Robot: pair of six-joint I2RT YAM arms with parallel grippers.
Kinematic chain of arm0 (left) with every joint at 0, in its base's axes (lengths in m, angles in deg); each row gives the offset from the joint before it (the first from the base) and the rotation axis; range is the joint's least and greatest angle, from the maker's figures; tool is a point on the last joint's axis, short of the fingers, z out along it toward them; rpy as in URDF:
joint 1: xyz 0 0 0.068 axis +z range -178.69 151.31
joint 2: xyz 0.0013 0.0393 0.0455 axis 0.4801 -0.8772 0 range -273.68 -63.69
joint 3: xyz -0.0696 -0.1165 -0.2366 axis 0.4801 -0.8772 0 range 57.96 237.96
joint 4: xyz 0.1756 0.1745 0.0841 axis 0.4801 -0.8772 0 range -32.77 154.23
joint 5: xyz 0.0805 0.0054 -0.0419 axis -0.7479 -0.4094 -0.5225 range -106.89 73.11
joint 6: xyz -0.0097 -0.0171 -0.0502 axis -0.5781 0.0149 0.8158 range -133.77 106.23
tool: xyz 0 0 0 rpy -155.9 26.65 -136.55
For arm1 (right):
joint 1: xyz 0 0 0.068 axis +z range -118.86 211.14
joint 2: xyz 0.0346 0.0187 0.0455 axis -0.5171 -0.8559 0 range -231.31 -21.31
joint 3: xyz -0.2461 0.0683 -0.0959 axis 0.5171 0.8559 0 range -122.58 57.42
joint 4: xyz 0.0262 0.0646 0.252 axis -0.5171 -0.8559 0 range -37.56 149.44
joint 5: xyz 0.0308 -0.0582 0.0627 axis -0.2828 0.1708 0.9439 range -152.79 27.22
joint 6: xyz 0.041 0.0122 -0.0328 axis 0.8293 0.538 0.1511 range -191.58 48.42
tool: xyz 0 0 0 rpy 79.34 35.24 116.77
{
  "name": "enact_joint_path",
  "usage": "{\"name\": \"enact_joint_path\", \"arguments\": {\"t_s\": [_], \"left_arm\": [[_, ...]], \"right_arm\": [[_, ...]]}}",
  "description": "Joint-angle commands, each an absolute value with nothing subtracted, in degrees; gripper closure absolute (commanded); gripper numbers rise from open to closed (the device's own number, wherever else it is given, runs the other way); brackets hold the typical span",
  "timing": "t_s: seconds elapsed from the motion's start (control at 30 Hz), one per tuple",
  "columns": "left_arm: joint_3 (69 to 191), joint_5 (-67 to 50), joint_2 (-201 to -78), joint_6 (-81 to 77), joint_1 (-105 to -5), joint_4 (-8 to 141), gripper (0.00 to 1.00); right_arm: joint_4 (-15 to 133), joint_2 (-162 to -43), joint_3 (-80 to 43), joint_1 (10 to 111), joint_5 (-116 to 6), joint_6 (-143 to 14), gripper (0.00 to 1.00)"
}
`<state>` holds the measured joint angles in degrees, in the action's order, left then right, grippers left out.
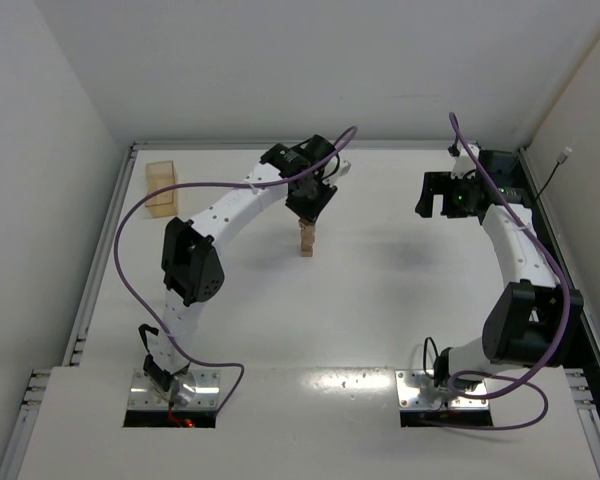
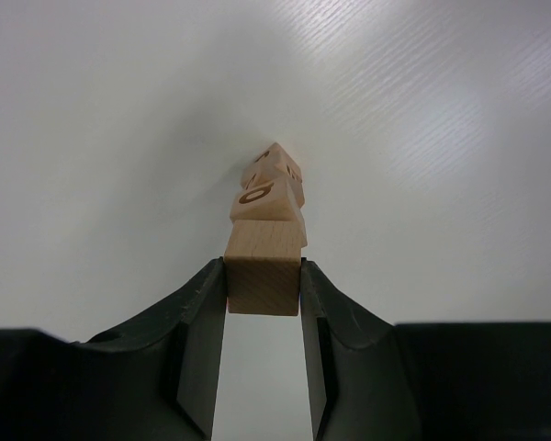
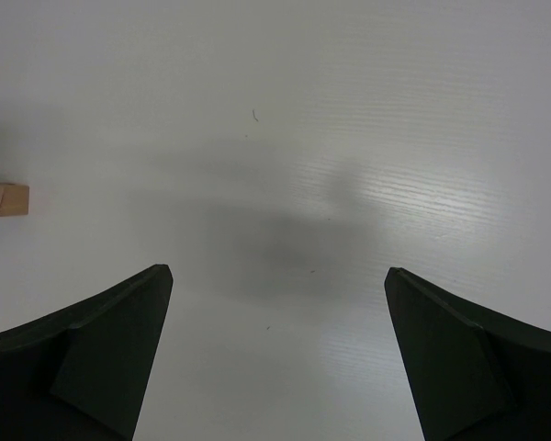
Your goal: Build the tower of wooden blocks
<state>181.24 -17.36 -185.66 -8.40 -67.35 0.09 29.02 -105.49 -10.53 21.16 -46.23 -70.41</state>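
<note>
The tower [image 1: 307,240] of small tan wood blocks stands mid-table, one cube wide. My left gripper [image 1: 305,210] hangs straight over it. In the left wrist view the left gripper [image 2: 264,268] is shut on the top wood block [image 2: 264,287], one finger pressed against each side. This block sits at the top of the stack, with the lower blocks [image 2: 268,213] slightly twisted beneath it. My right gripper [image 1: 442,200] hovers at the back right, well away from the tower. It is open [image 3: 277,276] over bare table, and a tan block [image 3: 5,198] shows at the left edge of its view.
An open tan box [image 1: 162,187] stands at the back left near the table edge. Purple cables loop along both arms. A raised rail [image 1: 105,270] borders the table's left side, and black hardware sits at the back right corner.
</note>
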Motion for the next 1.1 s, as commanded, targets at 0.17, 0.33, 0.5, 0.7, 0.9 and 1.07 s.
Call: {"name": "enact_joint_path", "arguments": {"t_s": [0.17,0.33,0.5,0.7,0.9,1.07], "left_arm": [[183.73,-17.69,-186.12,-8.49,-67.80,0.50,0.79],[183.73,-16.63,-186.12,-8.49,-67.80,0.50,0.57],[183.73,-16.63,-186.12,-8.49,-67.80,0.50,0.54],[185.31,-17.77,-184.37,-7.97,-68.33,1.11,0.29],[180.93,-17.15,-172.62,-6.75,-68.86,9.71,0.09],[168.93,-28.66,-164.33,-2.87,-66.24,13.16,0.04]], "right_arm": [[31.22,-104.98,-11.05,21.38,-45.21,-69.91,0.00],[31.22,-105.51,-11.05,21.38,-45.21,-69.91,0.00],[31.22,-105.51,-11.05,21.38,-45.21,-69.91,0.00],[31.22,-105.51,-11.05,21.38,-45.21,-69.91,0.00],[31.74,-104.81,-10.44,21.38,-43.89,-70.44,0.00],[31.22,-103.75,-9.91,23.31,-43.79,-72.11,0.00]]}}
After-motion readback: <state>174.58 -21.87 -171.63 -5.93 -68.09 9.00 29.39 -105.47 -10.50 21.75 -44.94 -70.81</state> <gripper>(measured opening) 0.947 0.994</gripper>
